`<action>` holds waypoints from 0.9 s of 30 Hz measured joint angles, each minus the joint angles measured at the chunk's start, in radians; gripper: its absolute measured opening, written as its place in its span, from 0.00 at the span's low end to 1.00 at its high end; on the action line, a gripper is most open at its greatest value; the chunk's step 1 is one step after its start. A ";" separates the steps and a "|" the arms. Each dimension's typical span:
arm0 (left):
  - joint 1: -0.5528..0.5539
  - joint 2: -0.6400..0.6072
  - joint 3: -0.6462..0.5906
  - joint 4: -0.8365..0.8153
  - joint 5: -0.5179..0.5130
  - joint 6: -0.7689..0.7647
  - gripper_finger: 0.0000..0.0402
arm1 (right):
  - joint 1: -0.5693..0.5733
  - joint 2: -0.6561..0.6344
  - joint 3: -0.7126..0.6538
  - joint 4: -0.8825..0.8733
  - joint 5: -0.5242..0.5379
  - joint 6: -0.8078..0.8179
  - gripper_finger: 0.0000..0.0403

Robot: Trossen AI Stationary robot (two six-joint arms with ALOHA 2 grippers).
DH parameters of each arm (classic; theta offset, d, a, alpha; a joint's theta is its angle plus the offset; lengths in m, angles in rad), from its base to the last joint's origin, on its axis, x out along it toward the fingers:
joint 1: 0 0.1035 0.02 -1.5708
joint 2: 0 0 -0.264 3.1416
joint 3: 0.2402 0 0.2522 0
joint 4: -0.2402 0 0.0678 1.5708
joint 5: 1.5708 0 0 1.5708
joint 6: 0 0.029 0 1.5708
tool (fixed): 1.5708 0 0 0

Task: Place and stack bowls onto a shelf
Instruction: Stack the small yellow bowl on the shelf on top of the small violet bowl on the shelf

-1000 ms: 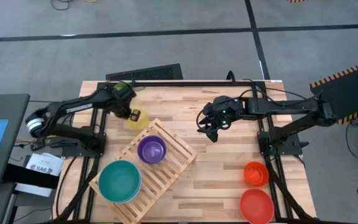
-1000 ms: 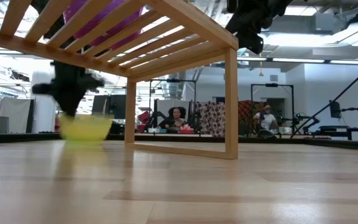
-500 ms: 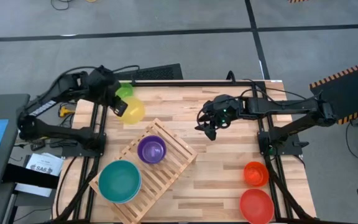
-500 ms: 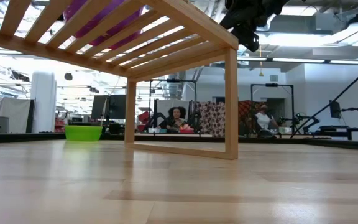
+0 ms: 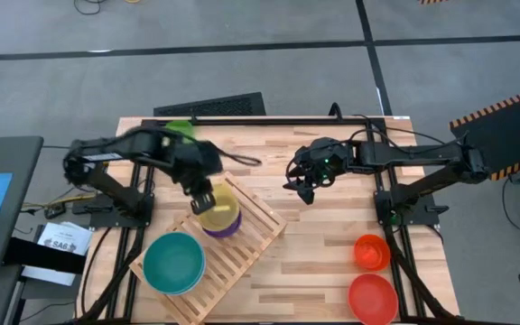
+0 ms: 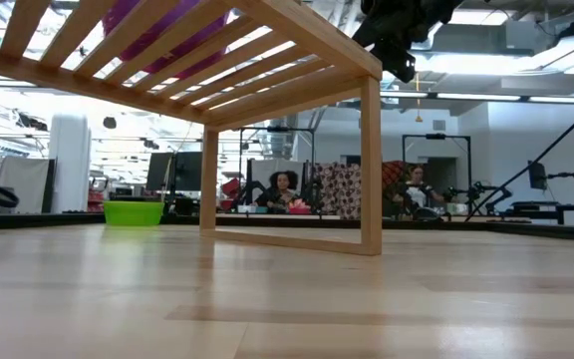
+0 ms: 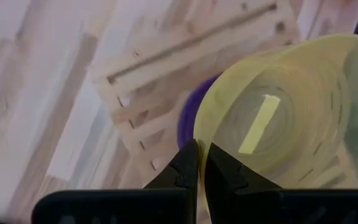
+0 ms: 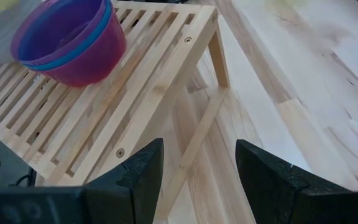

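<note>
Left hand point(image 5: 202, 197) pinches the rim of a yellow bowl point(image 5: 218, 209), fingers nearly closed on the thin wall, carrying it over the purple bowl point(image 8: 71, 41) on the shelf point(image 5: 242, 246) mid-worktop. Judging by its translucent wall, the bowl is light, slightly flexible plastic, slippery; a rim pinch suits it. The purple bowl nests in a blue one; a teal bowl point(image 5: 174, 262) sits at the shelf's near-left end. Right hand point(image 5: 303, 185) waits half open, empty, toward the worktop's far right.
</note>
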 joint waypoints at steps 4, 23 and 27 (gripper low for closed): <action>-0.022 0.070 0.044 -0.066 0.007 0.016 0.00 | 0.000 0.000 0.000 -0.002 0.000 0.000 0.56; -0.025 0.096 0.047 -0.064 0.025 0.092 0.15 | 0.000 0.000 0.000 -0.005 0.000 -0.003 0.56; -0.025 0.096 0.047 -0.064 0.027 0.123 0.26 | 0.000 0.000 0.000 -0.005 0.000 -0.003 0.56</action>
